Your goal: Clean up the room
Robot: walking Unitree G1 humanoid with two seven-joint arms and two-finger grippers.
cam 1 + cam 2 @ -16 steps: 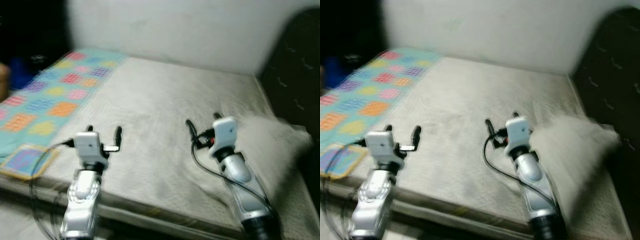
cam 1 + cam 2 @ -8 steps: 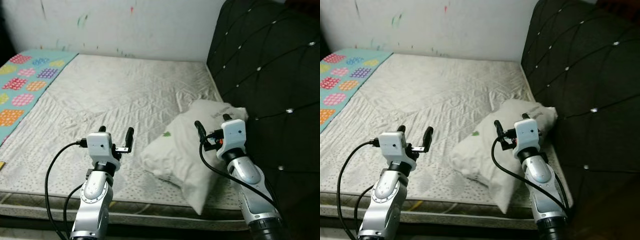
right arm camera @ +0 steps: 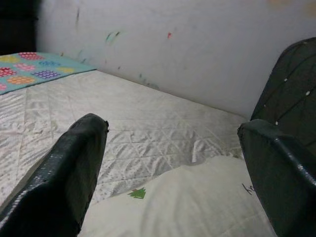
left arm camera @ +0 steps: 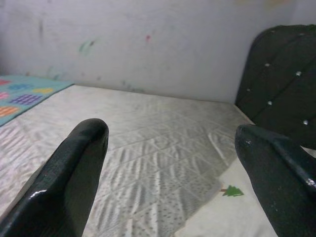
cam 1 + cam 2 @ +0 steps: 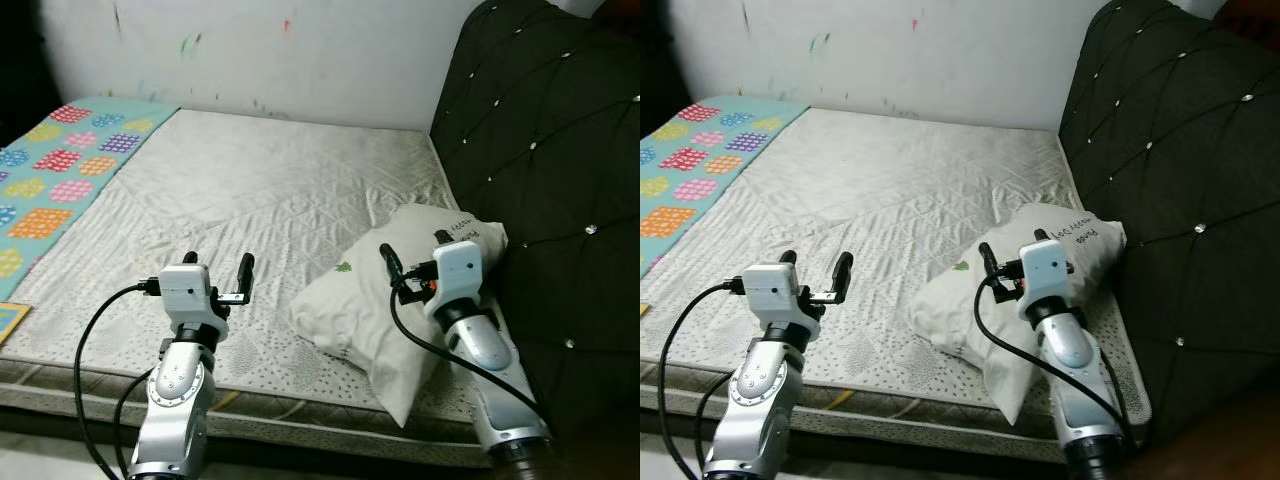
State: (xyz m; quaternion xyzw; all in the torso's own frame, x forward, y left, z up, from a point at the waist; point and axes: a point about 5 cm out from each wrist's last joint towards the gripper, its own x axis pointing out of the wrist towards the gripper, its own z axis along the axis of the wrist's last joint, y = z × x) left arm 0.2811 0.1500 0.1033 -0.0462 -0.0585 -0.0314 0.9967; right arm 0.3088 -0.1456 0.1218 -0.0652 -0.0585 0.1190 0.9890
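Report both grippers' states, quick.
Left gripper: open, empty, above the mattress.
Right gripper: open, empty, over the pillow.

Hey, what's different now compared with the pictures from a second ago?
Mostly the camera: the view swung right toward the headboard, then eased back left, so the scene shifted and sharpened. The pillow lies where it lay against the headboard, and the patterned blanket stays on the mattress. The left tool and right tool remain open, raised over the bed, holding nothing.
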